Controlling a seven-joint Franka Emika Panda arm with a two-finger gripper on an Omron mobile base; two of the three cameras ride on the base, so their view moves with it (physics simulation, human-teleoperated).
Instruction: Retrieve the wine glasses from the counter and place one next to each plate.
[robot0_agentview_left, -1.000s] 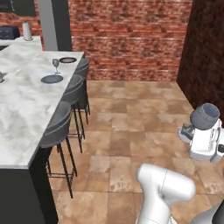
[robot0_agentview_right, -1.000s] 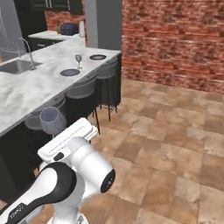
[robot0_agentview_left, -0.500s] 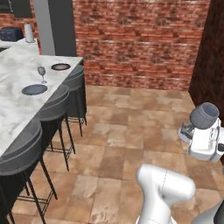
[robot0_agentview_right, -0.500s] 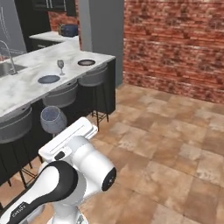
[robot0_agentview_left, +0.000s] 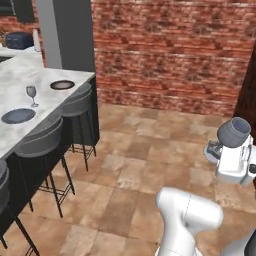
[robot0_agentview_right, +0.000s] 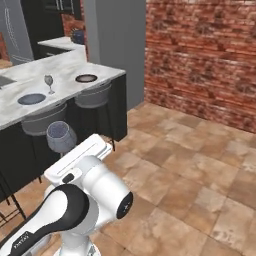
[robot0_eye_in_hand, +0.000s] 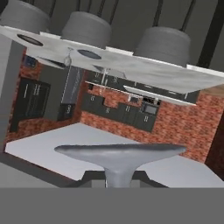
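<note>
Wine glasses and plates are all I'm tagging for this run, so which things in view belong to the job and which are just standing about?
Part of the job:
- carried wine glass, held in the gripper
- placed wine glass on the marble top
- blue-grey plate beside it
- brown-rimmed plate, no glass by it

Standing about:
- bar stools
- brick wall

Both base views look forward from behind, sharing the island (robot0_agentview_left: 20, 85); the hand view sees it inverted.
</note>
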